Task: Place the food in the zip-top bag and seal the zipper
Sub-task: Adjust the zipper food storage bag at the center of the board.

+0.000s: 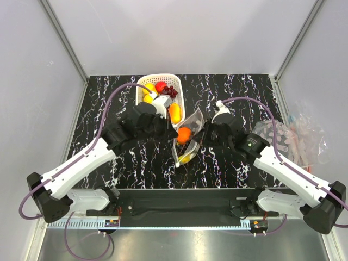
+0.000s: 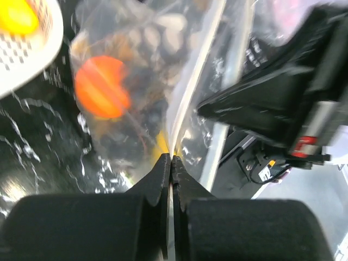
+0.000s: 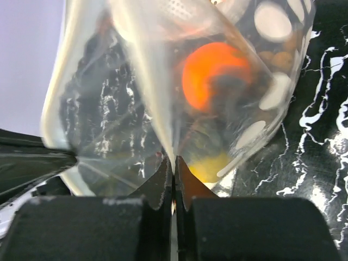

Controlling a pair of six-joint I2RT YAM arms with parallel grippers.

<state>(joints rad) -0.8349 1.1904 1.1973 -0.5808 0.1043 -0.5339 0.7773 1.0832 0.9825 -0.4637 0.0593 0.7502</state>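
A clear zip-top bag [image 1: 188, 136] lies mid-table, its mouth held up between both grippers. Inside it are an orange [image 1: 184, 135], a yellow fruit [image 1: 185, 159] and tan grapes [image 2: 157, 32]. My left gripper [image 1: 169, 126] is shut on the bag's rim [image 2: 173, 155]. My right gripper [image 1: 202, 136] is shut on the opposite rim film [image 3: 174, 159]. The right wrist view shows the orange [image 3: 215, 73] and the yellow fruit [image 3: 209, 166] through the film. Lemons [image 1: 149, 88], a strawberry [image 1: 161, 86] and dark purple grapes [image 1: 171, 91] sit in the white basket [image 1: 142, 81].
An orange-yellow fruit [image 1: 174, 113] lies at the basket's near right corner, beside my left gripper. A pile of clear plastic bags [image 1: 293, 136] lies at the table's right edge. White walls enclose the black marbled table [image 1: 109, 163].
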